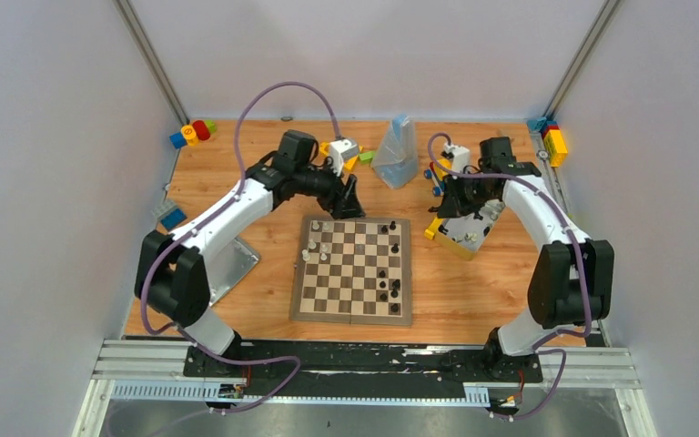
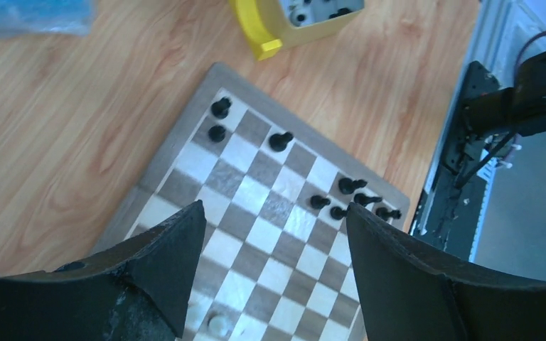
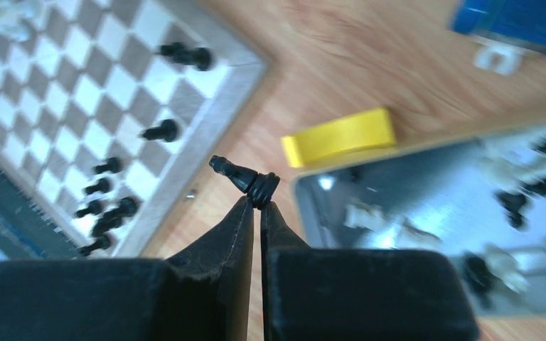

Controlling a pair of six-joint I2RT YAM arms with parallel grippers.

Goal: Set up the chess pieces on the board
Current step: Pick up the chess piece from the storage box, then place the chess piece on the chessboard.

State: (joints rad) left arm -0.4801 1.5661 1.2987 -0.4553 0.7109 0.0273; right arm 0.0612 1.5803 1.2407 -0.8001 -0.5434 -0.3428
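The board [image 1: 355,273] lies in the middle of the table. A few cream pieces [image 1: 319,241] stand near its far left corner, and several black pieces [image 1: 389,284] stand along its right side. My left gripper [image 1: 349,206] hovers over the board's far edge; in its wrist view it [image 2: 274,207] is open and empty above the checks [image 2: 270,213]. My right gripper [image 3: 257,202] is shut on the base of a black chess piece [image 3: 238,175], held above the wood between the board [image 3: 78,85] and the yellow-sided tin [image 3: 338,135], which holds more pieces.
A clear plastic bag [image 1: 397,152] stands behind the board. Coloured blocks lie at the far left corner [image 1: 193,132] and the far right corner [image 1: 551,141]. A silver lid [image 1: 234,264] lies left of the board, under the left arm. A blue block [image 1: 171,217] lies near the left edge.
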